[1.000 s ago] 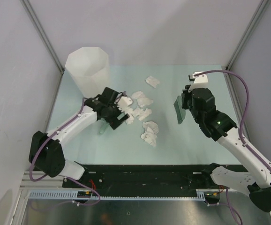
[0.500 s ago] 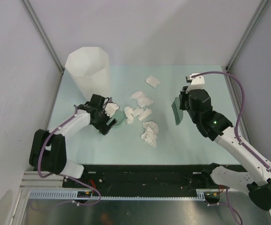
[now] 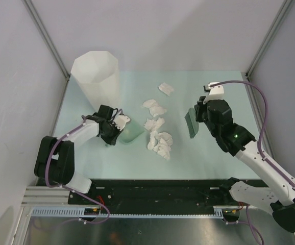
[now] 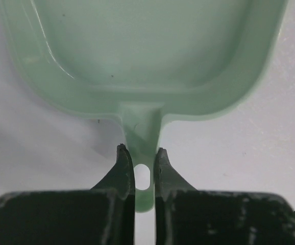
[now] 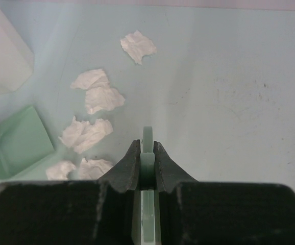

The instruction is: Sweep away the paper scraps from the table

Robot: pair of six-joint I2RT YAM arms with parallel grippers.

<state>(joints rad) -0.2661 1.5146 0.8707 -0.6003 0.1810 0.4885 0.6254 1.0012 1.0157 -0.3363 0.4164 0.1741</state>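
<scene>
Left gripper (image 4: 140, 150) pinched shut on the dustpan (image 3: 131, 133) handle, right gripper (image 5: 146, 145) clamped on a green brush (image 3: 191, 124); no scrap collected yet.
Pan lies flat on the table (image 3: 214, 148), its mouth just beside the paper scraps (image 3: 157, 138), and what shows of its tray is bare. Every wad sits mid-table, one stray farther back, so all the sweeping looks left to do. White bin (image 3: 96, 76) crowds the far-left corner behind the pan; bare surface separates scraps from brush; walls close both sides.
</scene>
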